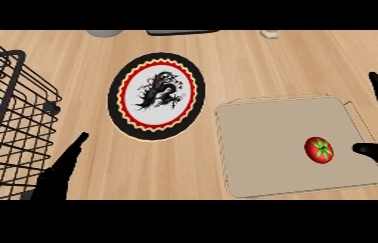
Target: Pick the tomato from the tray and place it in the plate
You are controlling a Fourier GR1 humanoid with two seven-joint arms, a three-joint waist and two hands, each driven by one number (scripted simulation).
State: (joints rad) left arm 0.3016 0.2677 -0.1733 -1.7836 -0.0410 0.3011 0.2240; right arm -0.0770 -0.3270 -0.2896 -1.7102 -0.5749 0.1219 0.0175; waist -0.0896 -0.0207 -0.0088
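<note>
A red tomato point(319, 149) with a green stem lies on the right part of the flat tan tray point(273, 147). The plate point(157, 96), white in the middle with a black dragon figure and a red and black rim, sits to the tray's upper left. Only parts of my right hand point(366, 150) show at the right edge: a finger just right of the tomato, apart from it, and another tip higher up. My left hand point(63, 169) rests at the lower left with fingers straight, holding nothing.
A black wire basket point(22, 127) fills the left edge beside my left hand. At the counter's far edge sit a grey object point(103, 33), a dark flat object point(181, 32) and a small pale object point(269, 34).
</note>
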